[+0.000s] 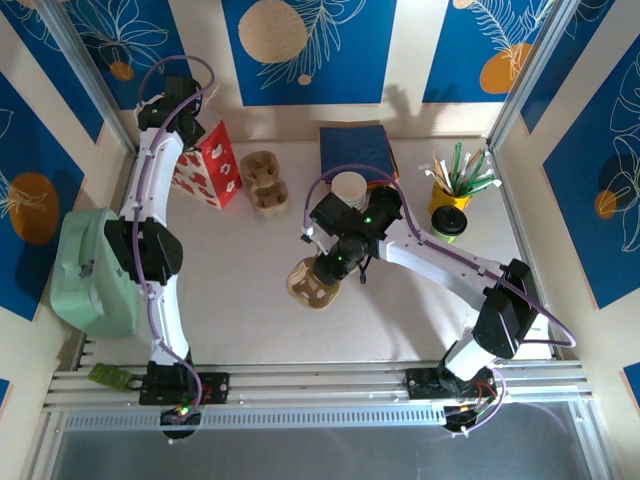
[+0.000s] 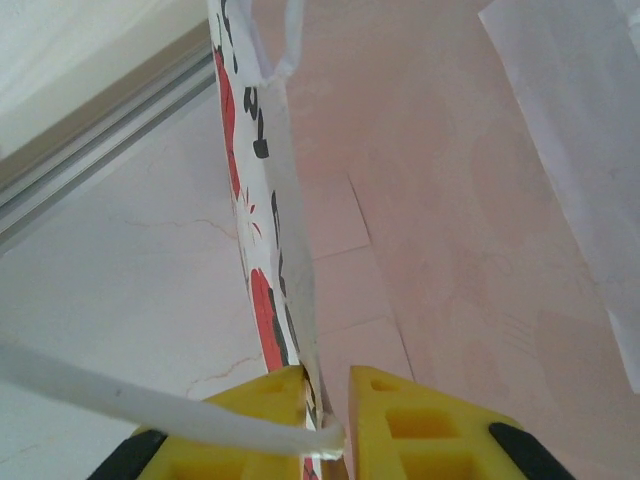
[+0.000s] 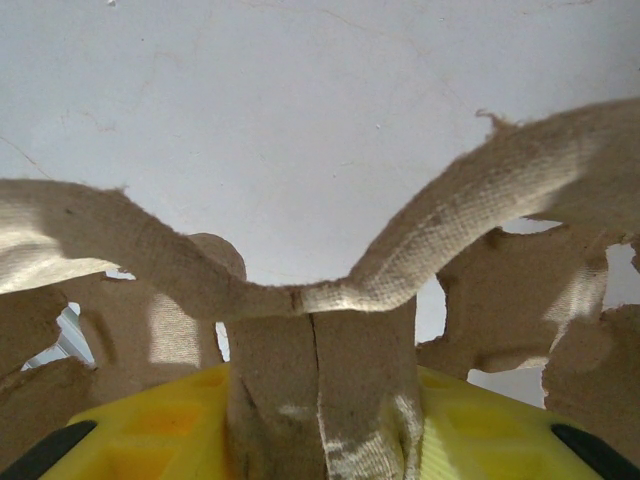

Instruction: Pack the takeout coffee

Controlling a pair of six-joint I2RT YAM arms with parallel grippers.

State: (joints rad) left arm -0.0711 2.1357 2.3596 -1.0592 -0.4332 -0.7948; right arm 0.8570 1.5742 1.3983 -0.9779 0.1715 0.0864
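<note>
The right hand [image 3: 318, 405] is clenched on the upright middle fin of a brown moulded-pulp cup carrier [image 1: 308, 284]. Its yellow fingers [image 3: 150, 430] press both sides of the fin, and the carrier sits at the middle of the pale desk [image 1: 240, 310]. There are two such carriers: the second carrier [image 1: 265, 182], with two cup wells, lies farther out and to the left of that hand, apart from it. One takeout coffee [image 1: 449, 225], a small paper cup with a lime-green side and a round black plastic lid, stands upright on the desk well to the right of the right hand, untouched. It is on the near side of one yellow cup [image 1: 446, 197] that holds a bunch of green and white sticks. One stack of white lidless cups [image 1: 349, 186] stands just beyond the right hand, and one flat dark blue square pad [image 1: 356, 148] lies beyond the stack. The left hand [image 2: 328, 392] is at the far left of the desk, its two yellow fingers straddling the top edge of one white paper gift bag [image 2: 258, 230] printed in red and black. The paper touches one finger and a narrow slit shows at the other, so I cannot tell whether the pinch is firm. One white ribbon handle [image 2: 150, 405] crosses in front of that hand. The bag's print is too blurred to read. One mint-green case [image 1: 95, 270] lies beside the left arm's elbow.
</note>
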